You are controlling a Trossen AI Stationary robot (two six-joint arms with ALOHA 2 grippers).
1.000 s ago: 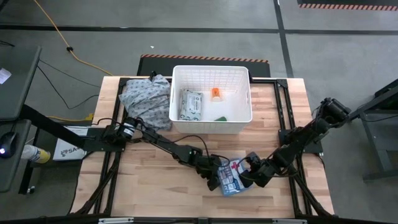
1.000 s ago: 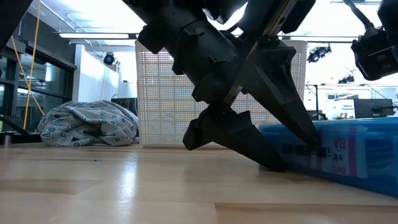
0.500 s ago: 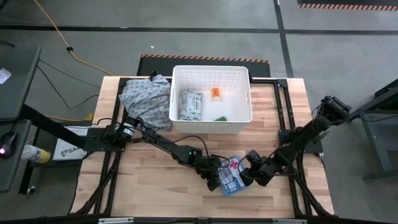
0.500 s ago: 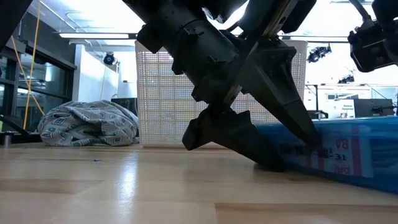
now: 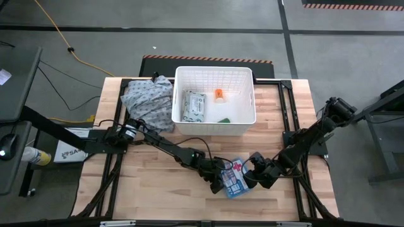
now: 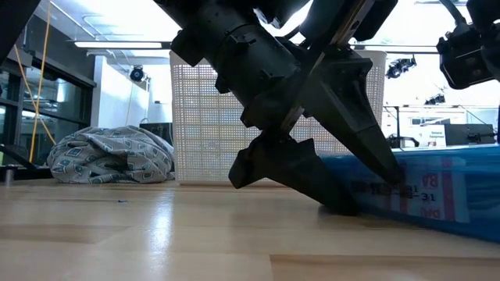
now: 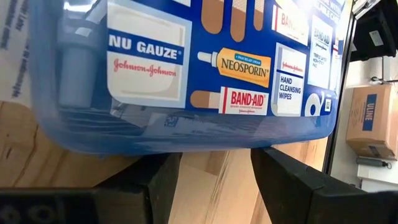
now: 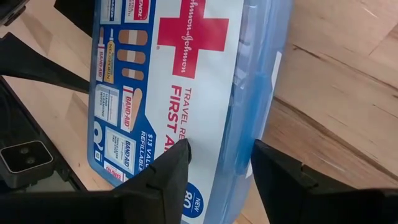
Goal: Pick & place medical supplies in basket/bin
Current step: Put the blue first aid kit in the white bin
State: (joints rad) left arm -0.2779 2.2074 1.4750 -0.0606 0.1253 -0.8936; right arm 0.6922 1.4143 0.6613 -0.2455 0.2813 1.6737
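The blue box, a first-aid kit with a red cross on its white label, lies flat on the table near its front edge. My left gripper is open, low at the box's left side, with its fingertips at the table beside the box's edge. My right gripper is open above the box's right side, one finger over the label and one over the blue side wall. The white basket at the far middle holds the wipes pack, the orange bottle and the green tube. The white tube is out of view. My left gripper's open fingers come slanting down from the table's left to the box's left edge. One fingertip shows in front of the box's side in the low view. I cannot tell whether it touches the box.
The grey patterned cloth heap lies left of the basket at the far left. Bare wood stretches left of the box along the front edge. The right arm hangs above the box.
My right gripper has moved slightly up. The blue box has shifted a little on the table. My left gripper has kept still.
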